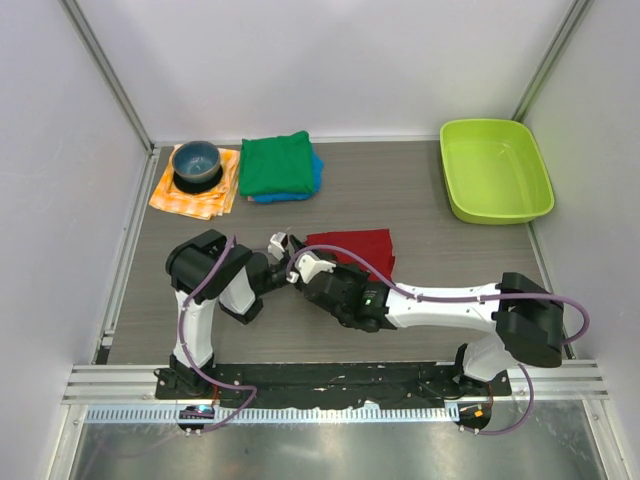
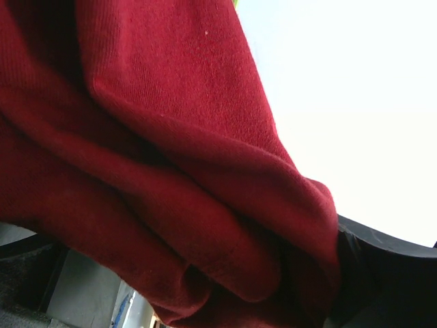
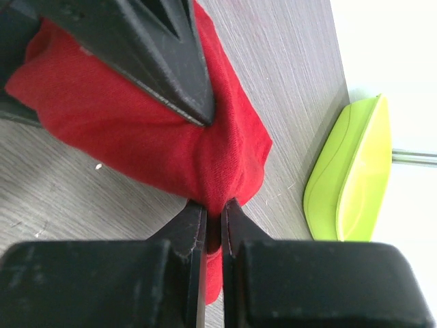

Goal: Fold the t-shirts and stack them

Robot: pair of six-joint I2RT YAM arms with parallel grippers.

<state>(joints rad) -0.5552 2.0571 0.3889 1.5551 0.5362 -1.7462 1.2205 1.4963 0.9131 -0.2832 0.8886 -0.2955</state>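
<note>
Dark red t-shirt (image 2: pixel 171 171) cloth hangs in heavy folds right against my left wrist lens and fills most of that view. Seen from above, the grey wood-grain table (image 1: pixel 430 250) spreads under everything, with a lime green tub (image 1: pixel 495 205) at its far right corner. The dark red t-shirt lies as a folded rectangle near the middle of the table, just ahead of both my wrists and well apart from the other shirts. At the back, left of centre, the bright green t-shirt (image 1: pixel 277 163) sits folded on top of the blue t-shirt (image 1: pixel 317 176), of which only an edge shows along the right and near sides. Beside that stack on the left lies an orange-and-white checked cloth (image 1: pixel 180 200), and a dark blue bowl (image 1: pixel 196 163) stands on it. My right arm reaches across from the right, and my right pincer (image 3: pixel 213 205) is closed tight on a fold at the red shirt's edge, the cloth squeezed into the thin slit between its two black fingers (image 3: pixel 184 232). My left pincer (image 1: pixel 282 245) meets the same shirt at its left corner with its jaws spread wide; red cloth bunches across it, and I cannot tell whether either finger presses on the fabric.
</note>
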